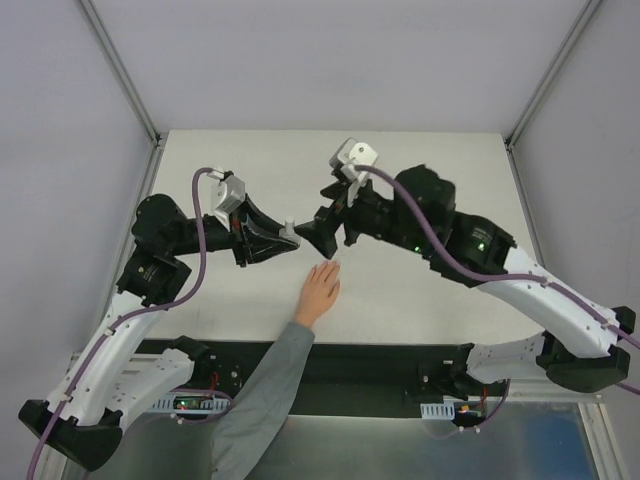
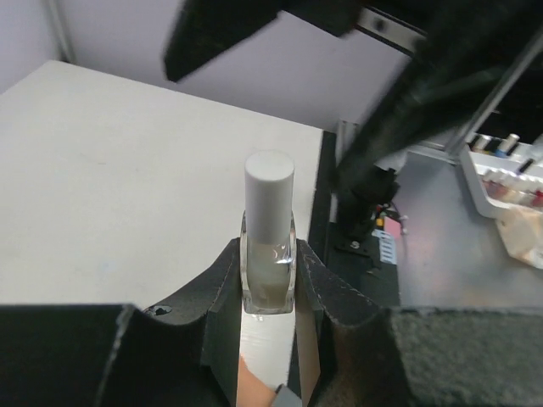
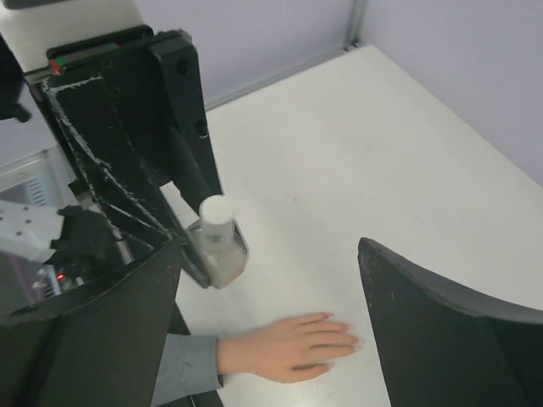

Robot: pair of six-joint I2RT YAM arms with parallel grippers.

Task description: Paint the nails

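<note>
While the left tool (image 1: 283,238) clamps the capped bottle (image 2: 269,246) steady, apparently for uncapping, the right tool (image 3: 271,284) gapes wide nearby; a hand (image 3: 293,346) lies flat on the tabletop (image 3: 382,153), nails (image 3: 349,336) presented.

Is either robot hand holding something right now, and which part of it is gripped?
The left hand pinches the small bottle by its glass body, below the white cap. The right hand is wide open and holds nothing.
</note>
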